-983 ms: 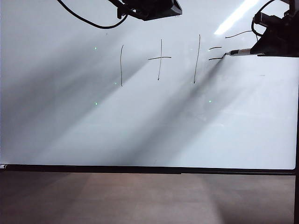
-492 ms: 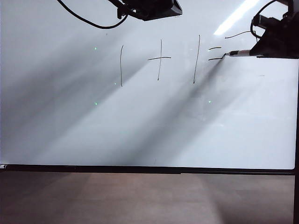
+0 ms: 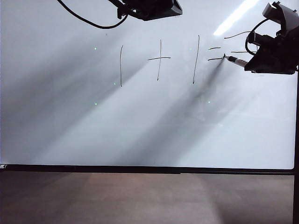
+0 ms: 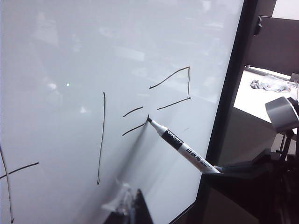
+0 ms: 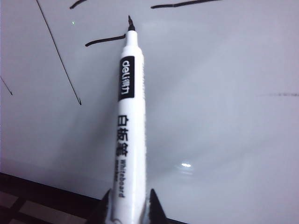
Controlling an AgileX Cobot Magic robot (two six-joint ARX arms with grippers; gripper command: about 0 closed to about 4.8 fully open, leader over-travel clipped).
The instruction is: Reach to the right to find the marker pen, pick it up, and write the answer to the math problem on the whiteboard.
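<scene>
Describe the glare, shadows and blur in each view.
Exterior view: a bright glare streak on the whiteboard, broad diagonal shadows, the right gripper silhouetted. Left wrist view: hazy reflections, marker pen sharp. Right wrist view: the pen's lettering slightly soft, a small highlight beside it.

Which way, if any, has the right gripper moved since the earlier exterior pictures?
Yes. The right gripper has dropped lower relative to the math problem, tilting the marker pen.

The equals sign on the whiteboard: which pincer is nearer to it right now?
Right. The right pincer sits just beside the equals sign, holding the marker pen with its tip at the lower dash. The left pincer hangs farther away, above the plus sign.
</scene>
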